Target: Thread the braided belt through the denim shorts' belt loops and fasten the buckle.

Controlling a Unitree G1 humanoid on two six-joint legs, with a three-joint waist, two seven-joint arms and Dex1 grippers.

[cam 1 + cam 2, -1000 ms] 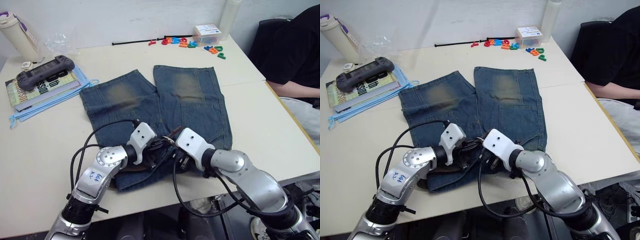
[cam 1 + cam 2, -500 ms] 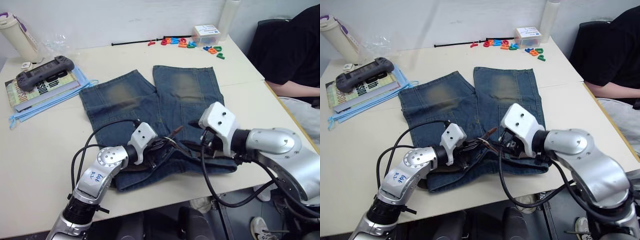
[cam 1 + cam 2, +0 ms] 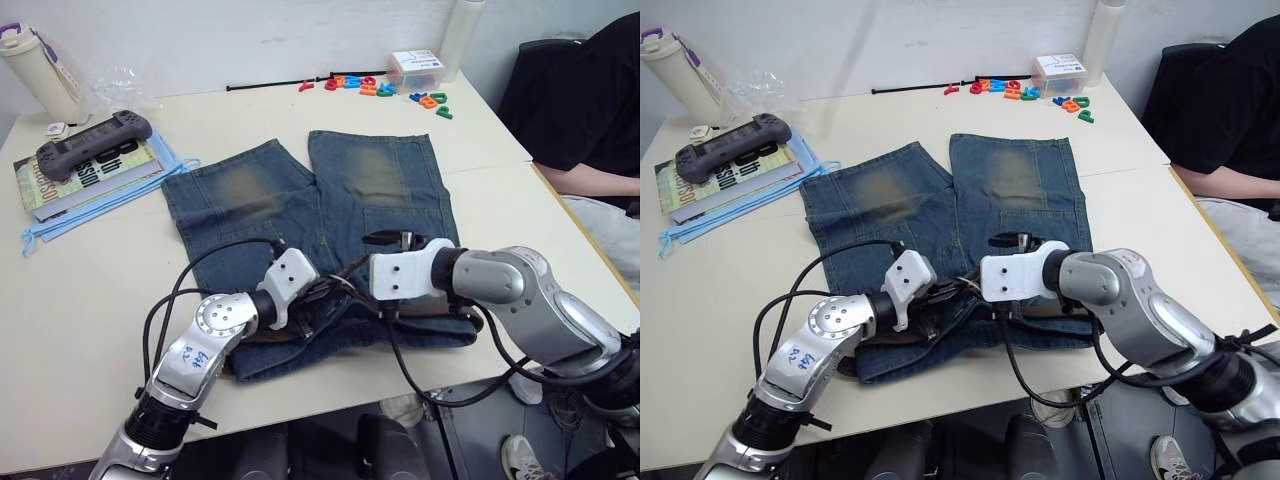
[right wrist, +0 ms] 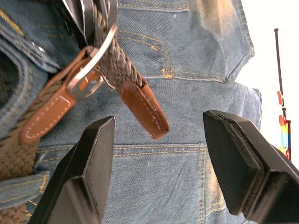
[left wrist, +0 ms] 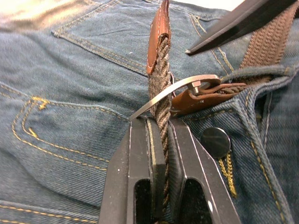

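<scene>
The shorts [image 3: 310,215] lie flat in the middle of the desk [image 3: 90,300], with the waist at the near edge and the legs pointing to the far edge. The belt [image 5: 161,93] sits along the waist and is already in the loops [image 5: 261,70] that can be seen. Its tan tip [image 4: 142,109] has gone through the silver buckle [image 4: 88,70] and sticks out past it.

The left gripper [image 5: 159,144] is shut tight on the belt just behind the buckle. It looks like it holds the belt there so the strap stays tight and the buckle does not slide while the other arm works.

The right gripper [image 4: 159,158] is wide open and holds nothing. It hangs over the tan tip, one finger on each side, as if ready to grab the tip and pull it through.

One second ago the right gripper was down close beside the left one at the waist. Half a second ago it had lifted up and swung out toward the right edge. Now it has turned back to face the buckle. The left gripper and the shorts have stayed put.
</scene>
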